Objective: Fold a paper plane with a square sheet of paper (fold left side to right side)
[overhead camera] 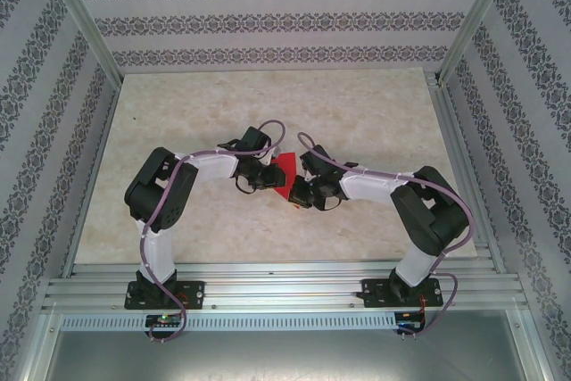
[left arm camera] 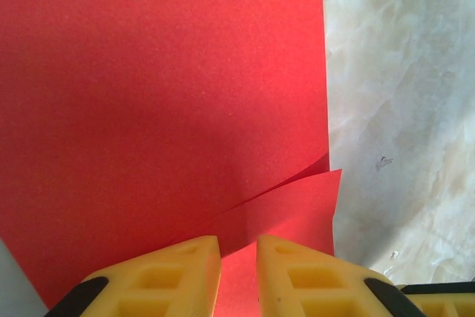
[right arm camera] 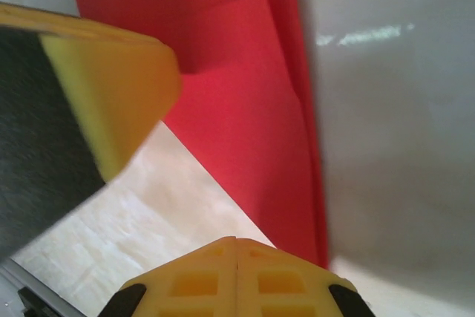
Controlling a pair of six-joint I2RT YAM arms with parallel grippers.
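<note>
Square sheet of paper (overhead camera: 286,174) sits on the table (overhead camera: 357,113) between both grippers, one flap curled over (mid-fold, I'd guess). Left gripper (left arm camera: 238,276) has its jaws slightly apart over the layered edge, probably lining it up. Right gripper (right arm camera: 236,276) is clenched on nothing beside the paper, likely bracing.

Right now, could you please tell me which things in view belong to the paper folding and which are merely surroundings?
Belong to the job:
square sheet of paper, partly folded
left gripper
right gripper

Merely surroundings:
table
patterned walls
metal frame
</note>
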